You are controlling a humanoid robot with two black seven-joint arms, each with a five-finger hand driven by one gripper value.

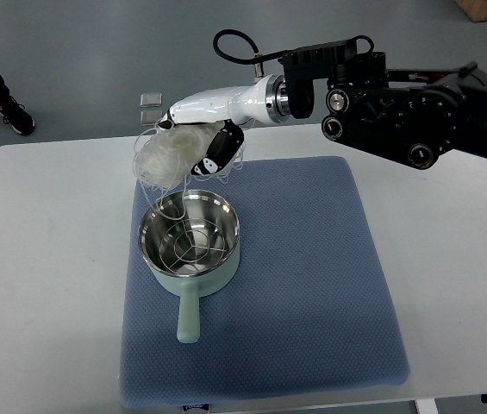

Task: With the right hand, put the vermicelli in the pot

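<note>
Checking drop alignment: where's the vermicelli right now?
In the top view the vermicelli is held in the right hand, just beyond the far-left rim of the pot, with a few strands trailing down to it, over the blue mat.

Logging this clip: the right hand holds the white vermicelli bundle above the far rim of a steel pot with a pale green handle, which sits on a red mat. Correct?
Not quite: the top view shows a blue mat, not red. The rest holds.

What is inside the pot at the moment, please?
The pot holds a wire rack and no vermicelli; the vermicelli hangs from the right hand beyond its far rim.
</note>
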